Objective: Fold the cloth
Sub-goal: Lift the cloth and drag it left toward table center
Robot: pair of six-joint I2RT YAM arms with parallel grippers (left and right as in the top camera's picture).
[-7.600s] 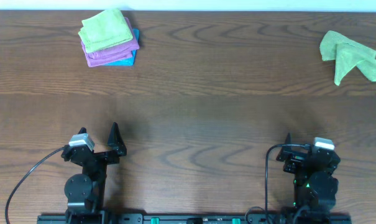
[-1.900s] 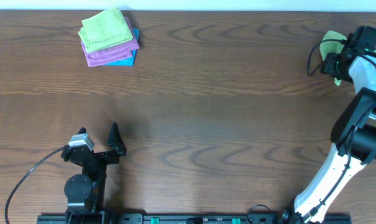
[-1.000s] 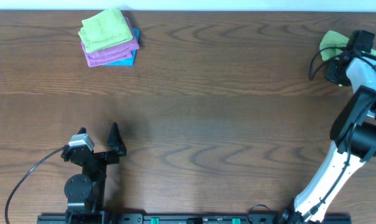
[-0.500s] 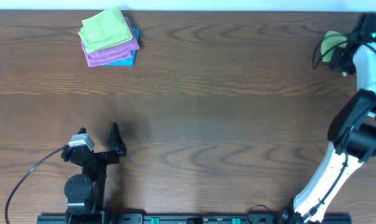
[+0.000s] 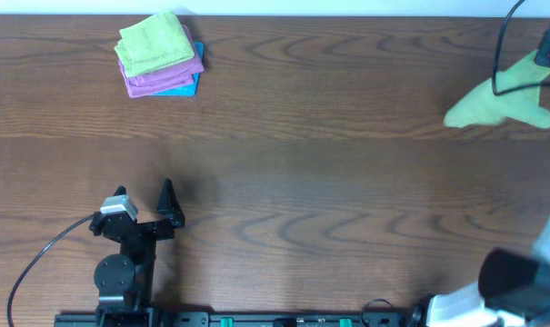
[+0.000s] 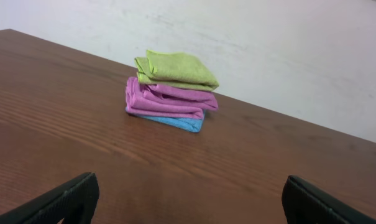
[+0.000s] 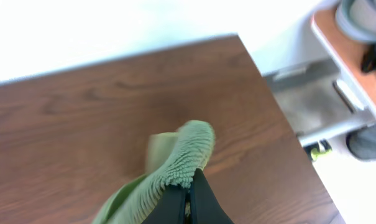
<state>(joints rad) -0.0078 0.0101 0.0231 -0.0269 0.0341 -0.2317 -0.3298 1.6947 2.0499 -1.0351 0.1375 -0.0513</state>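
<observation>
R fingers (image 7: 173,208) now shut on cloth (image 5: 482,110), lifted it up, hanging.

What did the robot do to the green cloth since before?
The right pincer reached out to the far right, shut on the lime-green cloth and lifted it. The left pincer stayed open and parked; the stack of folded cloths did not move.
</observation>
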